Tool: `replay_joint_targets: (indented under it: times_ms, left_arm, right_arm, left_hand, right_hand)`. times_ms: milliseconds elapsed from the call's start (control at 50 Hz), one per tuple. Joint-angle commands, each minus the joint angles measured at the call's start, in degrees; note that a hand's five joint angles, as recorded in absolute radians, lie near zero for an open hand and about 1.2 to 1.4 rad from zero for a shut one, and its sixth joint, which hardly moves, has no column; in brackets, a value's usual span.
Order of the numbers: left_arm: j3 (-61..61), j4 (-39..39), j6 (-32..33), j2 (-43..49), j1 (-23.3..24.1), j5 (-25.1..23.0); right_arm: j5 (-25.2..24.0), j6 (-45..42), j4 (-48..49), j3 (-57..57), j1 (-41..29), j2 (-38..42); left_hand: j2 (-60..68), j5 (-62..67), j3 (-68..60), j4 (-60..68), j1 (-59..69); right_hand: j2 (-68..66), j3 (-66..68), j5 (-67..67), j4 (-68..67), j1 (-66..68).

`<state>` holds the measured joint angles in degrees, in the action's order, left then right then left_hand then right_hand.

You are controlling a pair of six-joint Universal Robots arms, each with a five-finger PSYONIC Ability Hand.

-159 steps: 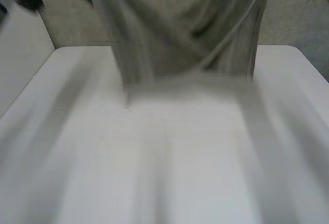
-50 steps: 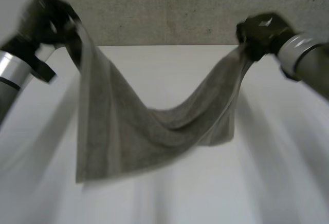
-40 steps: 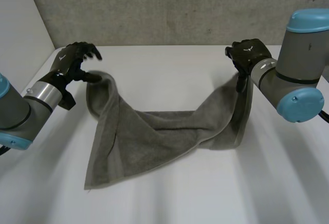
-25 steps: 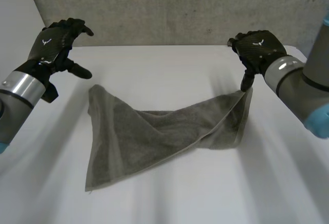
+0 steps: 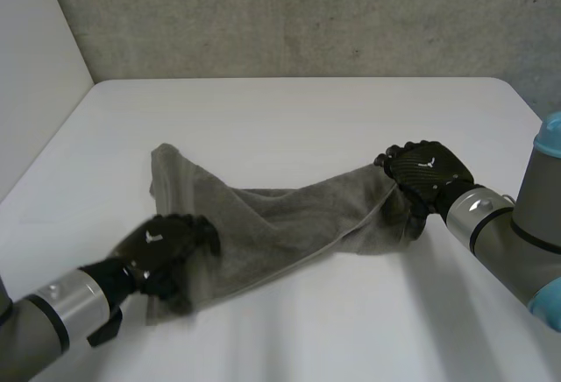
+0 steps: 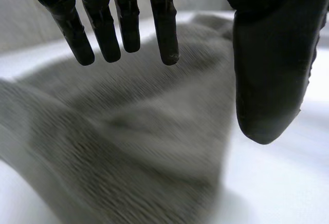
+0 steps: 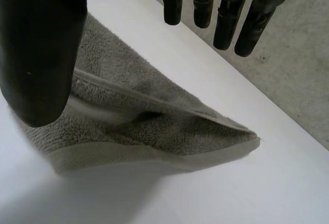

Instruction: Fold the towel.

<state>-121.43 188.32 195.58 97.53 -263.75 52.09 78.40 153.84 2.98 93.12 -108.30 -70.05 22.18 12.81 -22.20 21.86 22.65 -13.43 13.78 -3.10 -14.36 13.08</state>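
Worktop: A white worktop [image 5: 307, 110] is seen. It is flat and smooth, and its far corners are rounded.
Room: A grey, rough wall [image 5: 307, 14] is seen behind the worktop. A plain white wall [image 5: 35, 67] is seen at the left side.
Towel, place: A grey towel [image 5: 289, 220] is laid on the middle of the worktop. It is stretched in a long shape from the near left side to the right side.
Towel, look: The towel is soft and fluffy, and it is not laid flat. It is wide at the left and bunched at the right. At the right end it is folded over itself in layers, and a flat hem is seen along the edge. A small hump is seen at the far left corner.
Left hand: The left hand [image 5: 162, 246] is placed on the near left corner of the towel. Its fingers [image 6: 164, 23] are held straight and wide from the thumb, and nothing is held. The towel is seen under the palm.
Right hand: The right hand [image 5: 422, 172] is placed at the right end of the towel. Its fingers [image 7: 226, 23] are held straight and wide from the thumb, and nothing is gripped. The folded end is seen below the palm.
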Motion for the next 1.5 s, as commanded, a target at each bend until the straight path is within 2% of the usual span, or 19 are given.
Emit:
replay_joint_targets:
  times_ms: [20,140,260,380,680,720,760,780,820,900,1380,1500]
  left_arm:
    - [0.2,-2.3,3.4,4.9,3.0,4.4]
    - [1.0,0.5,2.9,7.6,7.1,8.6]
    - [1.2,5.6,2.8,8.2,8.8,14.2]
    - [1.2,8.1,2.7,8.6,10.1,16.5]
    - [2.2,9.5,2.8,11.5,10.2,16.5]
    - [2.3,9.5,2.8,11.7,10.3,16.5]
    - [2.3,9.6,2.7,11.7,10.5,16.5]
    - [2.3,9.6,2.7,11.7,10.5,16.5]
    - [2.3,9.6,2.7,11.3,10.6,16.5]
    - [2.3,9.6,2.6,10.9,10.6,16.5]
    - [3.9,9.4,2.6,5.7,9.3,16.2]
    - [3.6,9.3,2.7,1.4,5.5,15.7]
  right_arm:
    - [0.3,-1.5,1.3,1.2,-0.3,0.5]
    - [0.4,-1.6,2.2,1.8,-0.4,0.7]
    - [0.4,-1.7,3.3,2.7,-0.6,0.8]
    - [0.4,-2.1,3.4,3.1,-0.7,1.3]
    - [0.4,-2.2,3.4,3.7,-0.7,1.8]
    - [0.4,-2.2,3.4,3.7,-0.7,1.8]
    - [0.4,-2.2,3.4,3.6,-0.7,2.1]
    - [0.4,-2.2,3.4,3.6,-0.7,2.1]
    - [0.5,-2.3,3.4,3.6,-0.7,2.2]
    - [0.4,-2.3,3.4,3.7,-0.7,2.3]
    - [0.6,-3.5,3.3,1.8,0.1,2.0]
    - [-0.3,-3.4,2.2,-4.2,2.8,3.0]
  left_hand:
    - [1.0,0.4,-1.0,1.3,0.5]
    - [1.0,0.4,-1.0,1.3,0.5]
    - [1.3,0.7,-1.3,1.6,0.9]
    - [1.7,1.0,-1.6,2.0,1.2]
    - [14.9,14.3,-14.9,15.3,14.5]
    - [19.8,19.2,-19.8,20.1,19.4]
    - [37.1,36.4,-37.0,37.4,36.6]
    - [37.2,36.5,-37.1,37.5,36.7]
    - [49.2,48.6,-49.2,49.5,48.7]
    - [57.8,57.1,-57.8,58.1,57.3]
    - [57.8,57.2,-57.8,58.1,57.3]
    - [57.8,57.2,-57.8,58.1,57.3]
  right_hand:
    - [3.4,-3.8,3.1,4.4,-3.1]
    - [3.4,-3.8,3.1,4.4,-3.1]
    - [3.4,-3.8,3.1,4.4,-3.1]
    - [3.4,-3.8,3.1,4.4,-3.1]
    - [3.4,-3.8,3.1,4.4,-3.1]
    - [3.4,-3.8,3.1,4.4,-3.1]
    - [3.4,-3.8,3.1,4.4,-3.1]
    - [3.4,-3.8,3.1,4.4,-3.1]
    - [3.4,-3.8,3.1,4.4,-3.1]
    - [3.4,-3.8,3.1,4.4,-3.1]
    - [3.4,-3.8,3.1,4.4,-3.1]
    - [3.4,-3.8,3.1,4.4,-3.1]
